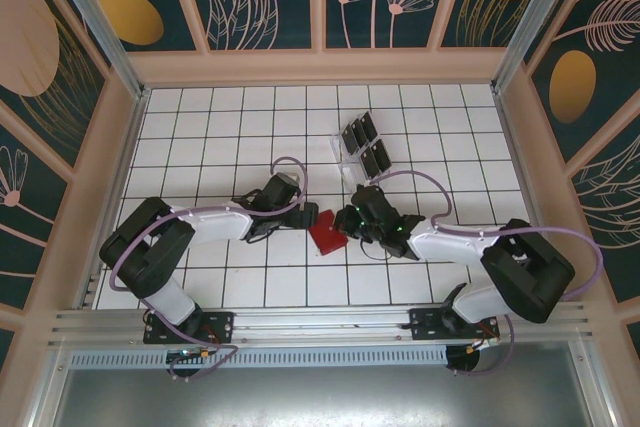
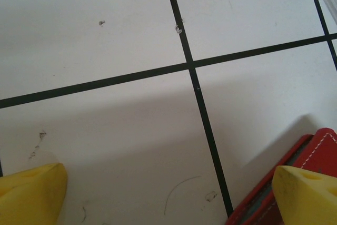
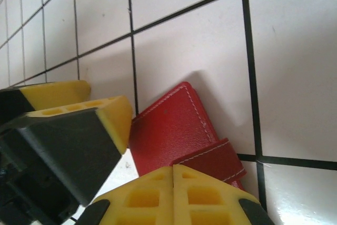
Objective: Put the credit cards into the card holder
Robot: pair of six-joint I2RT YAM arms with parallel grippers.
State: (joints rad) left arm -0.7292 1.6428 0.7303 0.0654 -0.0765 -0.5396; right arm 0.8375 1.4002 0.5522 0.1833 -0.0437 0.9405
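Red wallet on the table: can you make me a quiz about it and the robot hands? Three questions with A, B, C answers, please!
1. Where does the red wallet lie?
A) between the left gripper and the right gripper
B) inside a drawer
C) against the back wall

2. What colour are the credit cards?
A) white
B) black
C) green

3. How does the left gripper stand?
A) shut tight
B) shut on a card
C) wide open

Answers:
1 A, the top view shows it right between the two.
2 B, they stand dark in the clear rack.
3 C, in the left wrist view its yellow fingers sit far apart.
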